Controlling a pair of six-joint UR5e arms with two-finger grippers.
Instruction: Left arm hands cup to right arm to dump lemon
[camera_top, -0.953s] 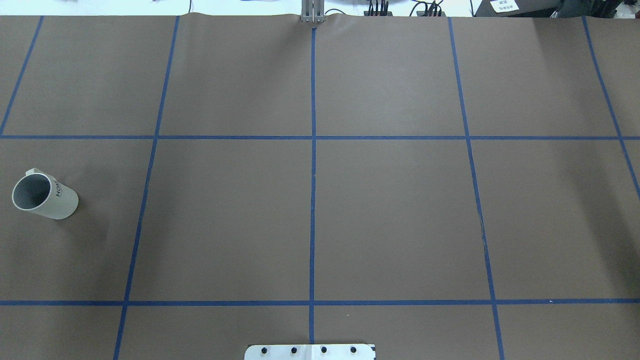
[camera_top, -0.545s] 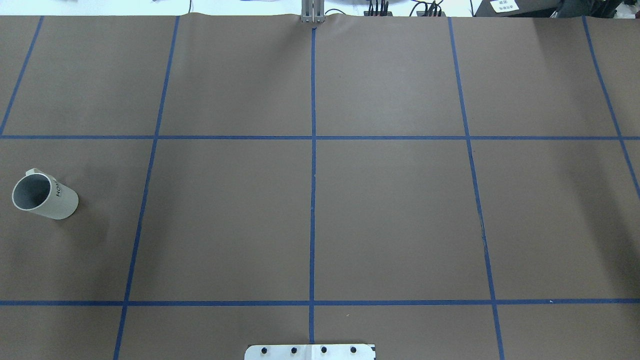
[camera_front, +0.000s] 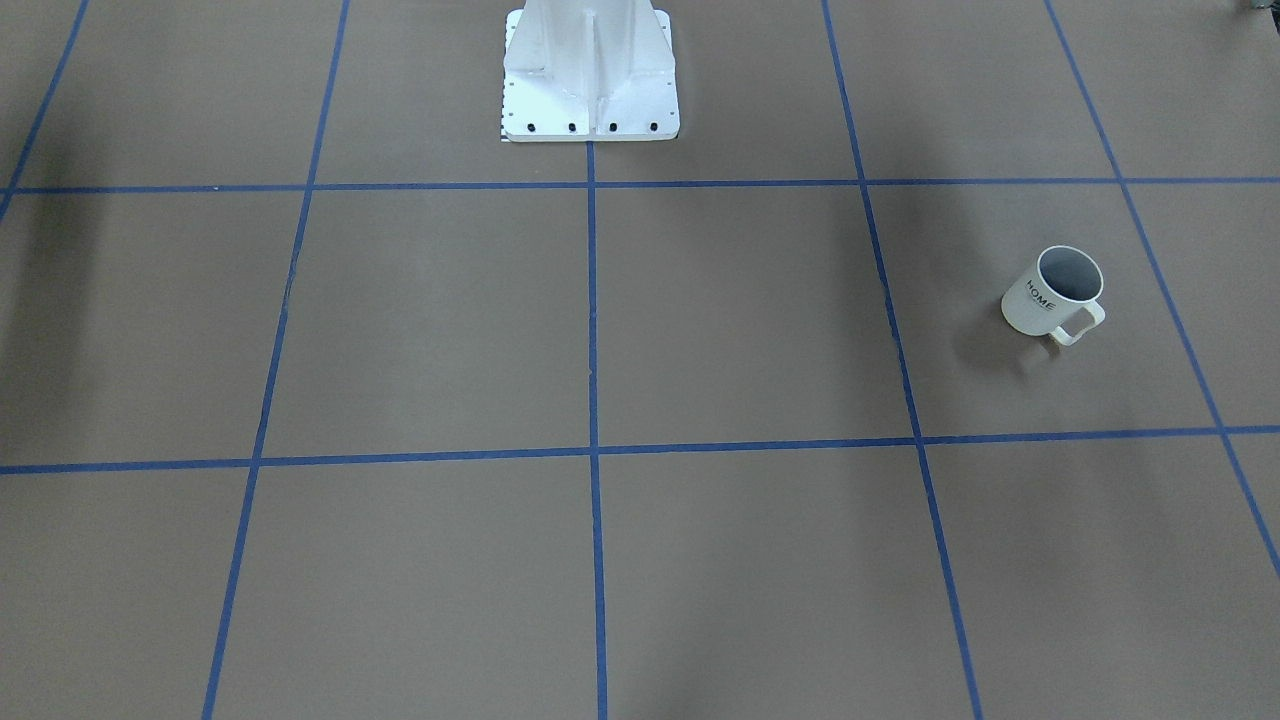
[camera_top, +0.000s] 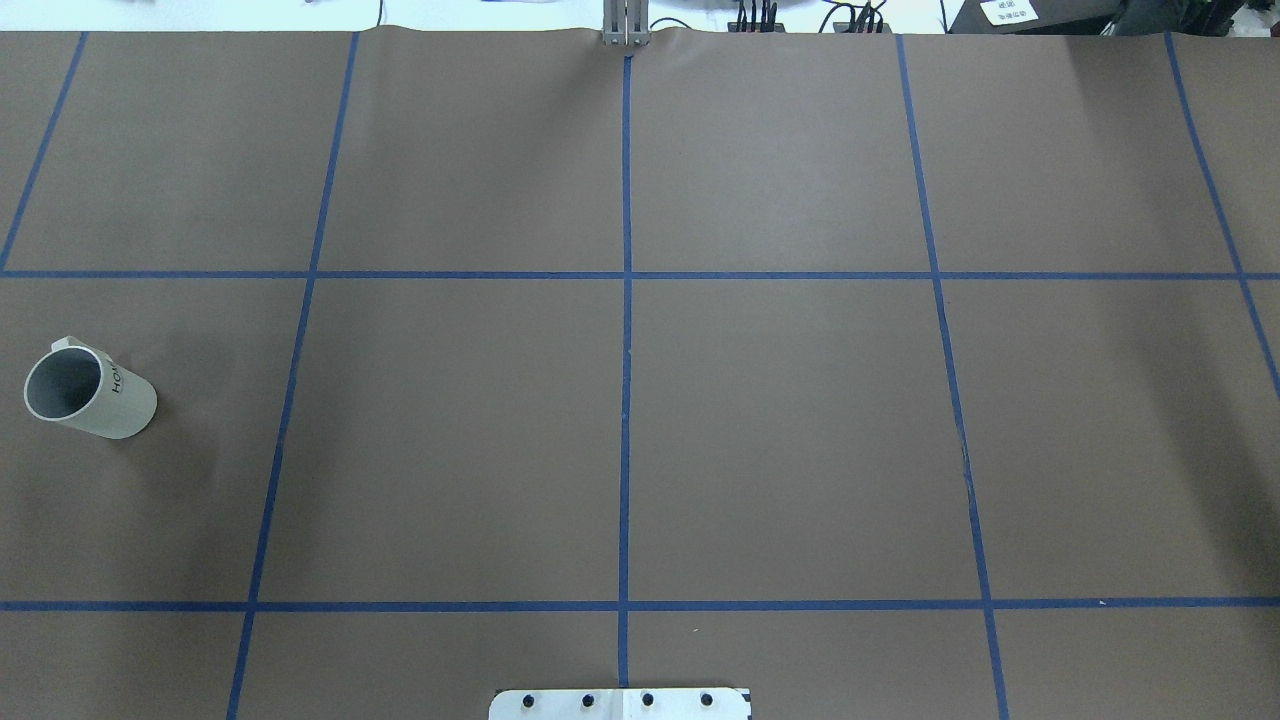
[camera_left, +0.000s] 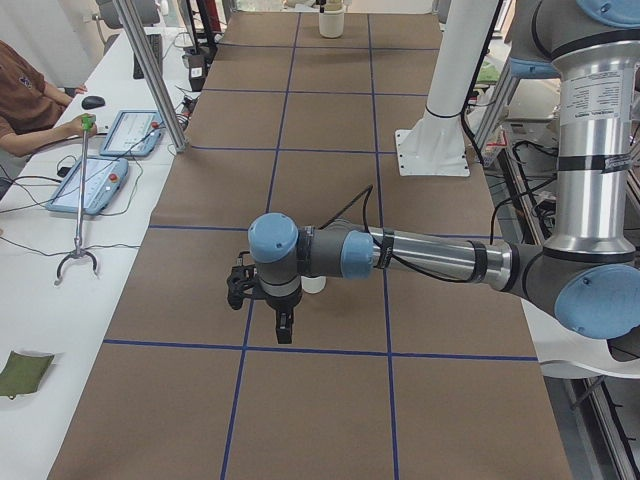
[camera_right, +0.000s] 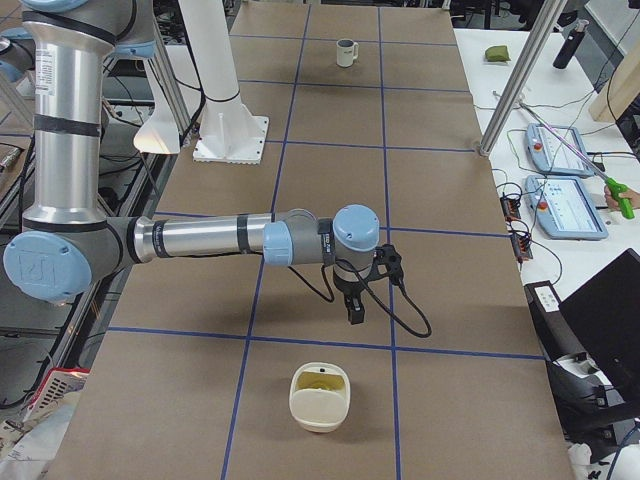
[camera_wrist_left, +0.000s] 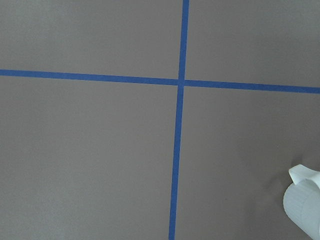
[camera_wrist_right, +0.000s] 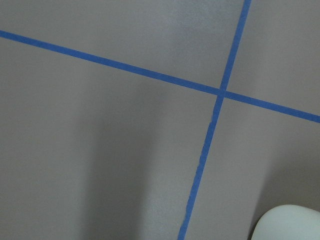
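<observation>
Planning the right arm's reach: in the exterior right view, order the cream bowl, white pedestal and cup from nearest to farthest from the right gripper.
From the right gripper:
1. bowl: close by, on the camera's side.
2. pedestal: mid-table, at the robot's edge.
3. cup: far end of the table.

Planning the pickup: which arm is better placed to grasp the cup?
Left. The cup stands at the left end of the table, near the left arm and in its wrist view; the right arm is at the opposite end.
</observation>
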